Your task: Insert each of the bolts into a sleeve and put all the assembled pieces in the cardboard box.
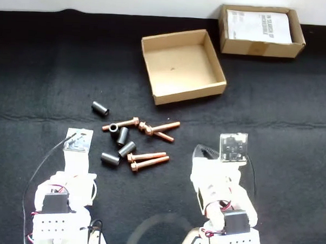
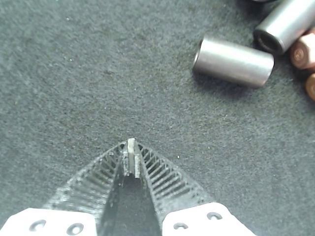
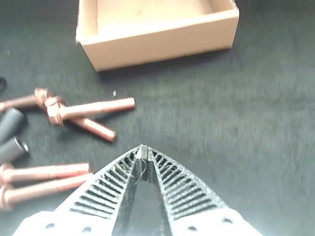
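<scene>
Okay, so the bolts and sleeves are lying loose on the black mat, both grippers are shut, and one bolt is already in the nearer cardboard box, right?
Not quite. The cardboard box holds no bolt: the high view shows its floor bare. The rest stands: the bolts and sleeves lie loose on the mat, and the left gripper and right gripper are both shut.

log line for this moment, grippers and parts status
left gripper shut, empty | right gripper shut, empty | bolts loose | sleeves loose beside them | cardboard box empty
</scene>
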You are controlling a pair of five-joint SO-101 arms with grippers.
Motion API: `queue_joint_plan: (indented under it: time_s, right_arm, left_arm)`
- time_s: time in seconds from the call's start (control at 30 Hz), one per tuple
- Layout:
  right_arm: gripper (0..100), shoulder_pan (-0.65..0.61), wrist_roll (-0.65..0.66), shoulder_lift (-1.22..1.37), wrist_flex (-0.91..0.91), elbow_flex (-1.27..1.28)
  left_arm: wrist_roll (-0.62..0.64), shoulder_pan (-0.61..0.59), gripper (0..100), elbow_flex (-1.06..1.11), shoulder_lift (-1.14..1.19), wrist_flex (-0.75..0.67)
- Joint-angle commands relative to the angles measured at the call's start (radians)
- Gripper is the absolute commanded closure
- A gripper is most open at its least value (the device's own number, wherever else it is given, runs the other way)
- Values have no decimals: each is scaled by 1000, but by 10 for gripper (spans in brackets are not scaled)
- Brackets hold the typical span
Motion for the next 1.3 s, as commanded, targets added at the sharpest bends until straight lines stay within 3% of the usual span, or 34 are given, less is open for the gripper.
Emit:
queue_joint_plan:
  time_s: [0.0,0.17,0.3,0.47,0.6,0.9,1.27]
  right_arm:
    - [986,-7,-3,8,-70,22]
    - [986,-22,-3,8,-166,-171]
    - [986,-87,-3,18,-143,-378]
    - [986,-88,-3,21,79,-613]
    - [986,-88,-3,21,375,-737]
    - [986,-88,-3,21,785,-802]
    - [986,-88,-8,193,771,-768]
  left_arm:
    - [-3,-4,991,-12,8,3]
    - [-3,-4,991,-12,8,3]
    - [-3,-4,991,-12,8,3]
    - [-3,-4,991,-12,8,3]
    - [-3,-4,991,-12,8,3]
    - [-3,-4,991,-12,8,3]
    - [-5,-2,991,-12,8,3]
